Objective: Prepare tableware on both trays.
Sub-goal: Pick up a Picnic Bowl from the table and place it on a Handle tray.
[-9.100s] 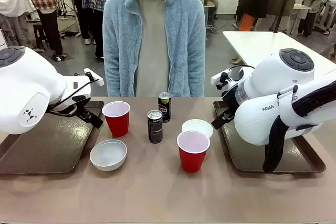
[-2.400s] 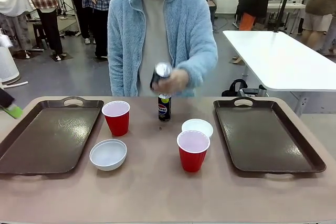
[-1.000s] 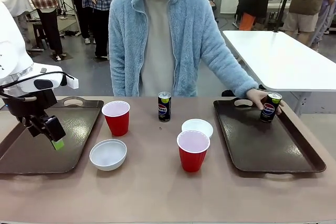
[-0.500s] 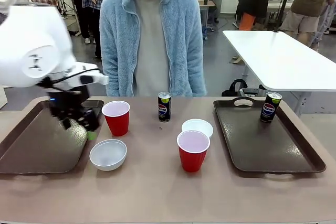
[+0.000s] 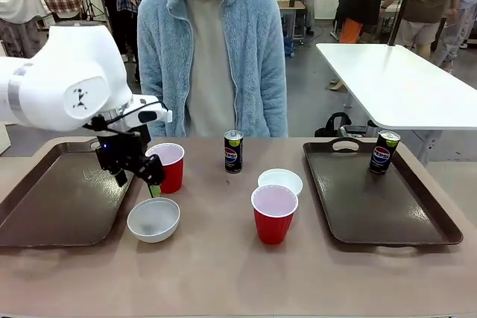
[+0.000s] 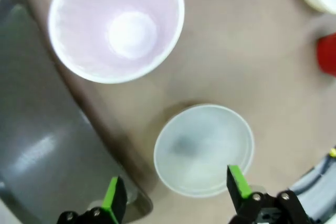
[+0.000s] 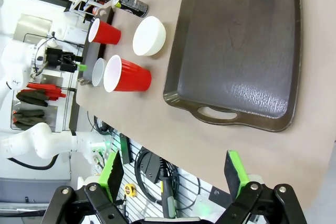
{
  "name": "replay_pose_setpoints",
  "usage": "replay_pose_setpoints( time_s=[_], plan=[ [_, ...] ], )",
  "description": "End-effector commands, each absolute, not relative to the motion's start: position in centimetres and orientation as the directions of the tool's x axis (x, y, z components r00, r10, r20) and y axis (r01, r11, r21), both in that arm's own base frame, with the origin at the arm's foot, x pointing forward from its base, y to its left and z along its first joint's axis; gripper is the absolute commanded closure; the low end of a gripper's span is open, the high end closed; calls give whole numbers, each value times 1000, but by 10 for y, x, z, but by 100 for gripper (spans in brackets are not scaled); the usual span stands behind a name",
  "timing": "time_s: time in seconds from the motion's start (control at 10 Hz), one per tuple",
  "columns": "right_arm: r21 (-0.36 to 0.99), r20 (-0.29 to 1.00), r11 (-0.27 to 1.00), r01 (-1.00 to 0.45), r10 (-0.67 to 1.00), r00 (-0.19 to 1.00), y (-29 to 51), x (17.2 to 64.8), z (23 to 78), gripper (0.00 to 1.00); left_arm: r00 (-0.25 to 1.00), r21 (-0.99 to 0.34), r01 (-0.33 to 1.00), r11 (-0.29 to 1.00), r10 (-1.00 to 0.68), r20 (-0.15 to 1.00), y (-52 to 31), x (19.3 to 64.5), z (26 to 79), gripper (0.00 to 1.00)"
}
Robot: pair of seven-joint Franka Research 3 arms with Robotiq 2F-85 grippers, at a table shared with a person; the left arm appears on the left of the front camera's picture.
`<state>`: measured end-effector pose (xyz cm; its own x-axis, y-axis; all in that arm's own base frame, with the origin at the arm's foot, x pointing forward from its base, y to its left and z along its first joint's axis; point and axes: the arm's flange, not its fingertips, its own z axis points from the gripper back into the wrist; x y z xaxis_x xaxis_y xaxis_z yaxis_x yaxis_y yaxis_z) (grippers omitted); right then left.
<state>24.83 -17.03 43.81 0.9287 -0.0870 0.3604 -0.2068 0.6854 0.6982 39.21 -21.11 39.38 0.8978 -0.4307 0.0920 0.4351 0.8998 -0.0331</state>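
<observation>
My left gripper hangs open just over the near-left white bowl, beside the left red cup. In the left wrist view its fingertips straddle that bowl, with the cup's pale inside beyond and the left tray alongside. A dark can, a second bowl and a second red cup stand mid-table. The other can stands on the right tray. My right gripper is open, high off the table's end beyond the right tray.
The left tray is bare. A person in a light blue fleece stands at the far edge, hands down. My left arm's white body looms over the left tray. A second white table stands behind right.
My left arm swung right from over the left tray to the bowl beside the red cup. The person let go of the can on the right tray and drew the hand back.
</observation>
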Motion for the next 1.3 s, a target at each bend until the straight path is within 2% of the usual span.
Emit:
replay_pose_setpoints(
  time_s=[0.0, 0.2, 0.3, 0.4, 0.5, 0.8, 0.9, 1.0, 1.2],
  plan=[
    [712, 380, 664, -228, -91, 920, -172, 251, 438, 0, 875, 30, 471, 882, -471, 109, -213, 386, 362, 0],
    [712, 380, 664, -228, -91, 920, -172, 251, 438, 0, 833, 64, 532, 844, -536, 140, -219, 382, 340, 0],
    [712, 380, 664, -228, -91, 920, -172, 251, 438, 0, 818, 72, 545, 836, -548, 172, -219, 381, 338, 47],
    [712, 380, 664, -228, -91, 920, -172, 251, 438, 0, 817, 78, 543, 836, -547, 184, -218, 382, 340, 51],
    [712, 380, 664, -228, -91, 920, -172, 251, 438, 0, 819, 81, 541, 837, -546, 178, -217, 381, 341, 99],
    [712, 380, 664, -228, -91, 920, -172, 251, 438, 0, 835, 90, 527, 845, -534, 129, -215, 384, 339, 100],
    [712, 380, 664, -228, -91, 920, -172, 251, 438, 0, 842, 88, 519, 850, -527, 115, -214, 384, 340, 87],
    [712, 380, 664, -228, -91, 920, -172, 251, 438, 0, 850, 80, 511, 856, -517, 101, -213, 383, 344, 97],
    [712, 380, 664, -228, -91, 920, -172, 251, 438, 0, 857, 89, 505, 859, -511, 71, -209, 369, 362, 100]
  ],
)
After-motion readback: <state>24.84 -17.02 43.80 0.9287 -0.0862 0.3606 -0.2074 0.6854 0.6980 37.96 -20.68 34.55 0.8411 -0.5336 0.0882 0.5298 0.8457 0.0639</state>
